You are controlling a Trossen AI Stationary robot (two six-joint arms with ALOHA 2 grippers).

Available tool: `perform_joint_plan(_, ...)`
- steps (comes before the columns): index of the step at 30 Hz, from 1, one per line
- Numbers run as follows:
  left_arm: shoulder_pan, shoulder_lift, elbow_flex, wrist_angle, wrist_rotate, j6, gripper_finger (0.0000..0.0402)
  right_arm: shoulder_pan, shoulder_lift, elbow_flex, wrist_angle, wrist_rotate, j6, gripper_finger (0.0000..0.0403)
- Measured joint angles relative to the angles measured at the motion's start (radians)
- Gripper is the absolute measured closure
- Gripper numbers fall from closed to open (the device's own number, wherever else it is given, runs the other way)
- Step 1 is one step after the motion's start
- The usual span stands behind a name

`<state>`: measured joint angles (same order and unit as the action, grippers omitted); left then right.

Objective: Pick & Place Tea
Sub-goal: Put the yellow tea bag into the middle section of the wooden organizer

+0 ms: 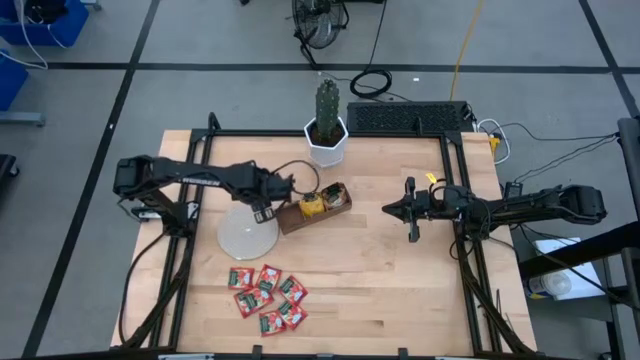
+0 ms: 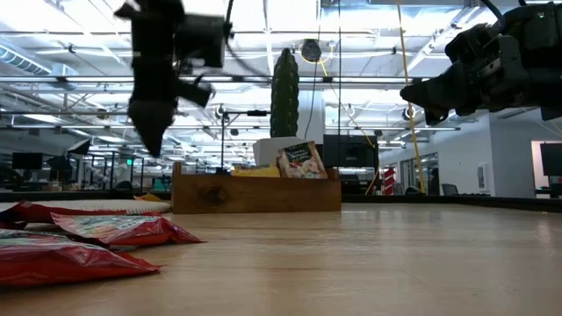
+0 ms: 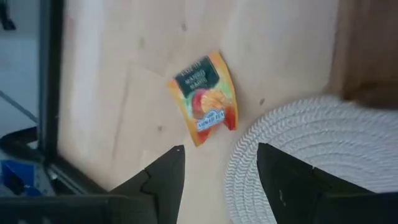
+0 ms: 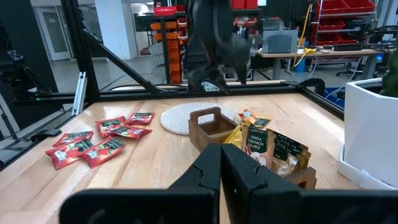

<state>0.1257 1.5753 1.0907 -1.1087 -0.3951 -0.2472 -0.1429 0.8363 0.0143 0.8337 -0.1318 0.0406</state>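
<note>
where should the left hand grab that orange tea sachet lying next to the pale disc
Come straight down on the orange sachet with the open left hand, pinching across its two long edges. It lies flat on the bare wood, so only top access works. Favour the end away from the woven pale disc, whose rim sits close to one corner and could block a finger.

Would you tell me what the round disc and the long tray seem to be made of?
The round disc looks like coiled pale cord, matte: concentric rope-like ridges show. The tray looks like brown wood with a dull finish, as its flat, plank-like walls suggest.
</note>
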Motion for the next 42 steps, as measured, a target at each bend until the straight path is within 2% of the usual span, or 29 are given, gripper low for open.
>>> perform_joint_plan(7, -0.003, 0.000, -0.269, 0.260, -0.015, 0.152, 0.0199, 0.000, 0.000, 0.000, 0.000, 0.000, 0.000, 0.0403)
perform_joint_plan(13, -0.003, 0.000, -0.374, 0.433, -0.164, 0.229, 0.0199, 0.000, 0.000, 0.000, 0.000, 0.000, 0.000, 0.0403)
perform_joint_plan(18, -0.003, 0.000, -0.383, 0.482, -0.194, 0.310, 0.0199, 0.000, 0.000, 0.000, 0.000, 0.000, 0.000, 0.0403)
perform_joint_plan(31, -0.003, 0.000, -0.383, 0.549, -0.232, 0.333, 0.0199, 0.000, 0.000, 0.000, 0.000, 0.000, 0.000, 0.0403)
perform_joint_plan(39, -0.003, 0.001, -0.383, 0.581, -0.233, 0.331, 0.0199, 0.000, 0.000, 0.000, 0.000, 0.000, 0.000, 0.0403)
perform_joint_plan(42, -0.003, 0.001, -0.383, 0.589, -0.186, 0.313, 0.0199, 0.000, 0.000, 0.000, 0.000, 0.000, 0.000, 0.0403)
